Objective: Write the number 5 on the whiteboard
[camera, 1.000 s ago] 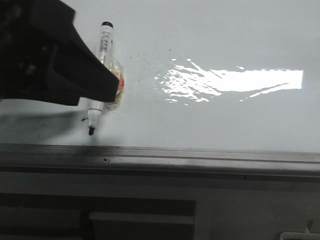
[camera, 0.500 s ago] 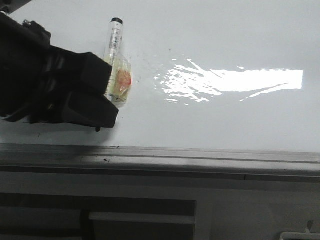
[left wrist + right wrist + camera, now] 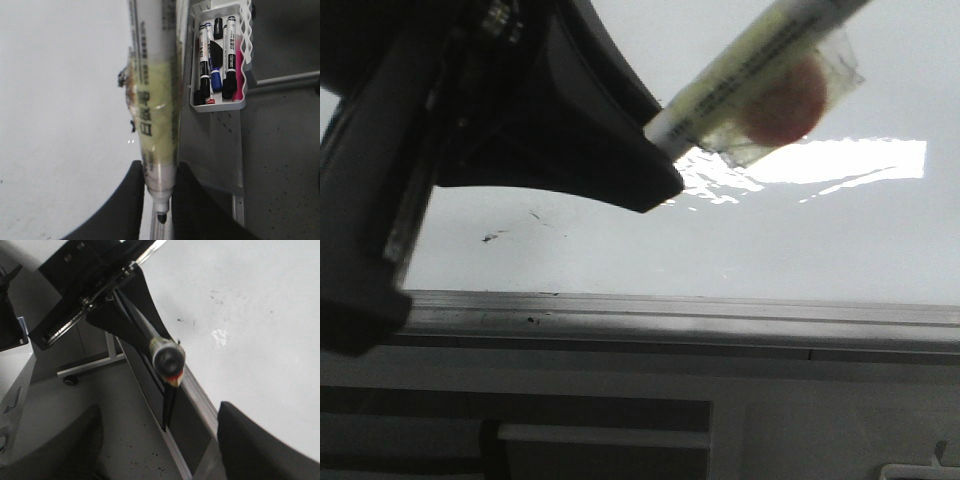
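The left gripper (image 3: pixel 160 200) is clamped on a marker (image 3: pixel 155 100), its 2 dark fingers (image 3: pixel 125 205) pressing the barrel from either side just above the black tip. In the front view the marker (image 3: pixel 760 80) slants up and away from the gripper (image 3: pixel 650 165), with a patch of clear tape and a reddish blob stuck to its barrel. The tip is lifted clear of the surface, as far as the left wrist view shows. The right gripper (image 3: pixel 160 440) hangs with its fingers spread wide and nothing between them, looking across at the left arm and the marker end-on (image 3: pixel 167 360).

Beyond them lies the whiteboard (image 3: pixel 800 240), glossy, with a bright glare patch and a grey aluminium frame along its near edge. No number 5 is on it yet; only faint specks and a short smudge (image 3: pixel 492 237) show near the frame. A white rack of spare markers (image 3: pixel 220 60) hangs beside the board.

The likely trouble: the marker sits at a steep slant, so a descent may land the barrel or tape before the tip, or skid and drag a stray line. The grip is near the tip, so pressure could also twist the pen in the fingers.
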Available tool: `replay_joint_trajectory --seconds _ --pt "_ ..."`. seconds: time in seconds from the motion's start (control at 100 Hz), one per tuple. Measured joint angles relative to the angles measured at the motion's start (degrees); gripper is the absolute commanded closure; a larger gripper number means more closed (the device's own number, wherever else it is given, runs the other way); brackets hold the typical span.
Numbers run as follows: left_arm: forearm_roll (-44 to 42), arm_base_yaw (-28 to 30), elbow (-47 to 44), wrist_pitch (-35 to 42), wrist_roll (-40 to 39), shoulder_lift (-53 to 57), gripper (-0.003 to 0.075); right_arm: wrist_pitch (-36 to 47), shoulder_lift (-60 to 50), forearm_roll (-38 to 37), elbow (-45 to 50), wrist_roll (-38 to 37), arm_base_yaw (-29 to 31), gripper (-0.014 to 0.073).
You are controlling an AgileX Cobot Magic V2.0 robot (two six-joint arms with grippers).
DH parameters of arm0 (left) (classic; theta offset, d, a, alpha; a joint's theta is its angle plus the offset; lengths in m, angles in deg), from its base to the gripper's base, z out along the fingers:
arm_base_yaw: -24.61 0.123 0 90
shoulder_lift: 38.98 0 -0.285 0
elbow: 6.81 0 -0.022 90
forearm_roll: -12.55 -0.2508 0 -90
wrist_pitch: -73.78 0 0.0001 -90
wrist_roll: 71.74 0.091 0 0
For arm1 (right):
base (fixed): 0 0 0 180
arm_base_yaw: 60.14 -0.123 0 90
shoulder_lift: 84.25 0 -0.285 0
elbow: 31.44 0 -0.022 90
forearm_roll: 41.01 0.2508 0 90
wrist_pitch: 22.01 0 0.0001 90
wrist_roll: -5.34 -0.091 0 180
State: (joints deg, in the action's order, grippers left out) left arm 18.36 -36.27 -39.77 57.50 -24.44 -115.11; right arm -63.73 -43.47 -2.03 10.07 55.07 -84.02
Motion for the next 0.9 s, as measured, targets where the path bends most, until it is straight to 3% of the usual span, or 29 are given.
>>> replay_joint_trajectory --seconds 0.33,0.71,0.81,0.9 --pt "-1.02 -0.43 0.1 -0.12 0.59 0.0 0.074 6.55 8.69 0.65 -3.47 2.03 -9.15 0.0155" --pt "-1.02 -0.43 0.1 -0.31 0.81 0.0 0.074 12.37 18.39 2.54 -3.47 2.05 -10.99 0.0163" --pt "-1.02 -0.43 0.1 -0.35 0.81 0.0 0.074 12.51 20.23 2.6 -3.47 2.05 -11.91 0.0248" --pt "-1.06 -0.43 0.1 -0.61 0.81 0.0 0.0741 12.69 20.89 2.6 -3.47 2.05 -12.73 0.04"
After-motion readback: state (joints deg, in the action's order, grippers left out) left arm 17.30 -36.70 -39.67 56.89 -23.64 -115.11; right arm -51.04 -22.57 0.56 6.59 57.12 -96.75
